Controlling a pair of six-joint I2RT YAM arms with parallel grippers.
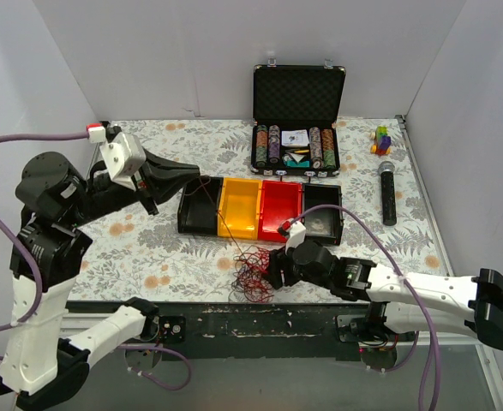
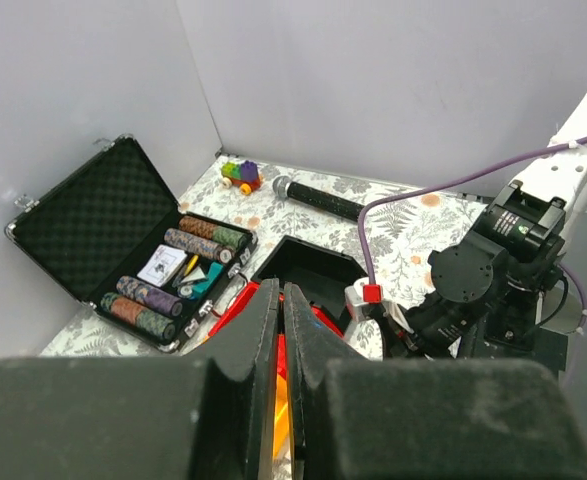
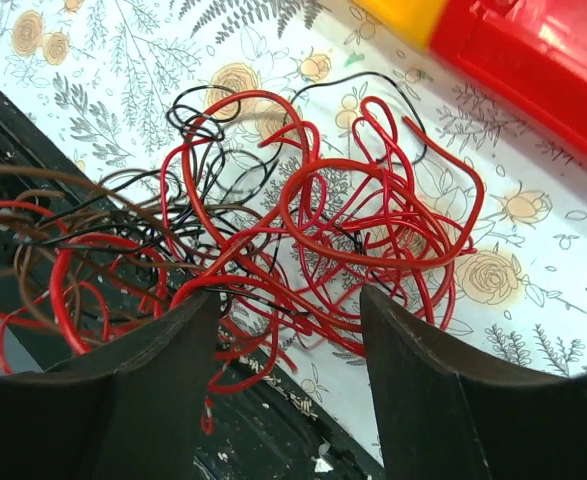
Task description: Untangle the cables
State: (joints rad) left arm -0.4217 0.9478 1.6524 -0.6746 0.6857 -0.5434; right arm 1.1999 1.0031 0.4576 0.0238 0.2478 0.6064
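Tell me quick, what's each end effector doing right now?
Left end effector: closed, holding a thin strand.
Right end effector: open over the cables, gripping nothing.

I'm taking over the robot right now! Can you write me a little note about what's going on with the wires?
Left gripper: shut and raised above the bins. A thin strand runs from its grip to the nest.
Right gripper: open, with its jaws on either side of the cables.
Cables: one knotted nest near the table edge, in front of the orange bin and red bin.
Done: no strand lies free yet.
Left: separate every strand.
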